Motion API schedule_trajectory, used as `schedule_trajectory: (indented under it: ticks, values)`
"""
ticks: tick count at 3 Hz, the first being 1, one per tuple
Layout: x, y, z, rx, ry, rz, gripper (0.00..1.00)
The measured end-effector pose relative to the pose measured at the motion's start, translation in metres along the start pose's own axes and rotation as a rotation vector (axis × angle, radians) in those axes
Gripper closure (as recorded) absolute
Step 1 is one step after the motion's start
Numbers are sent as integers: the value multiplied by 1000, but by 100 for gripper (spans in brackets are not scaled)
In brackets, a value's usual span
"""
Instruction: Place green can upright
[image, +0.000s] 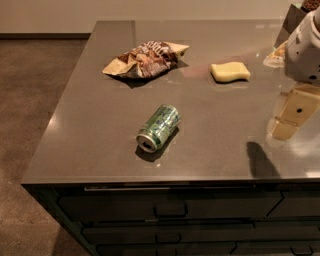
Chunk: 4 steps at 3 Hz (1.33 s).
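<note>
The green can (159, 127) lies on its side on the grey counter (100, 125), near the front edge, with its silver end facing the front left. My gripper (286, 126) hangs at the right edge of the view, above the counter and well to the right of the can, with nothing seen in it. Its pale fingers (295, 111) point down and left.
A crumpled brown chip bag (145, 59) lies at the back left of the counter. A yellow sponge (230, 71) lies at the back right. More items (276, 54) sit at the far right edge behind my arm. Drawers (170, 207) run below the counter's front edge.
</note>
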<state>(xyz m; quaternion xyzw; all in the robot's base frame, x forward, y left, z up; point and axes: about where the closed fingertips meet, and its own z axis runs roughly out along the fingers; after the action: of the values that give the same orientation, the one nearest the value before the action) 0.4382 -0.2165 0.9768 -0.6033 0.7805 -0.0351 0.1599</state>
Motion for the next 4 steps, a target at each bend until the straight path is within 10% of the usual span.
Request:
schedule_trajectory:
  ticks: [2, 4]
  values:
    - [-18, -8, 6, 0, 22, -105, 0]
    - [-86, -10, 51, -54, 87, -523, 0]
